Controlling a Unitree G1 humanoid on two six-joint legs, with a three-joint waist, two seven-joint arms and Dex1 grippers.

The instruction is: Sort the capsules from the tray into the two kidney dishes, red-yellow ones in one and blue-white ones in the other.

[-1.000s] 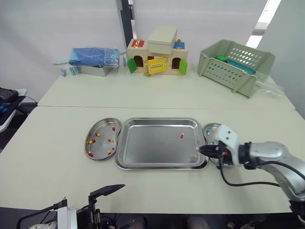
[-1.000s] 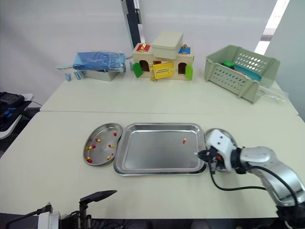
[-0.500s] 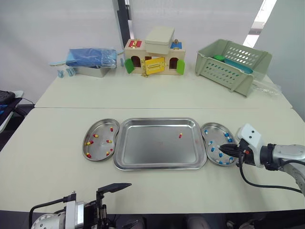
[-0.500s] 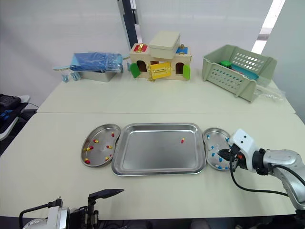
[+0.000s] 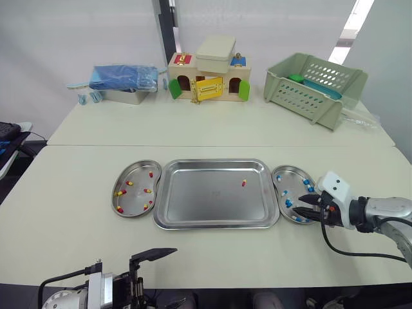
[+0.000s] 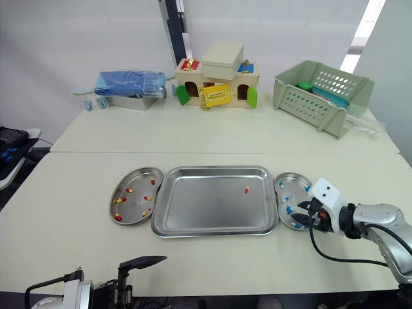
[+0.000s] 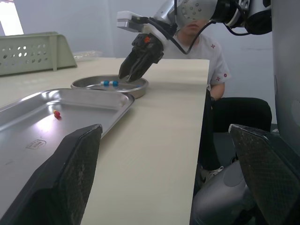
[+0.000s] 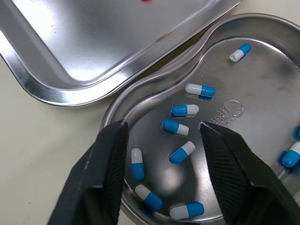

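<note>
The right gripper (image 8: pixel 161 126) hangs open above blue-white capsules (image 8: pixel 200 90) in the right kidney dish (image 8: pixel 262 61); the left gripper (image 7: pixel 165 127) is open too.

A pale cream counter (image 5: pixel 77 193), two tops joined by a seam, stands before a plain white wall (image 5: pixel 77 32). A dark pole (image 5: pixel 164 26) rises behind it. A bright window strip (image 5: pixel 353 22) glows at far right. A green basket (image 5: pixel 315 87), toy house (image 5: pixel 207 77) and blue bundle (image 5: pixel 122 77) line the far edge.
</note>
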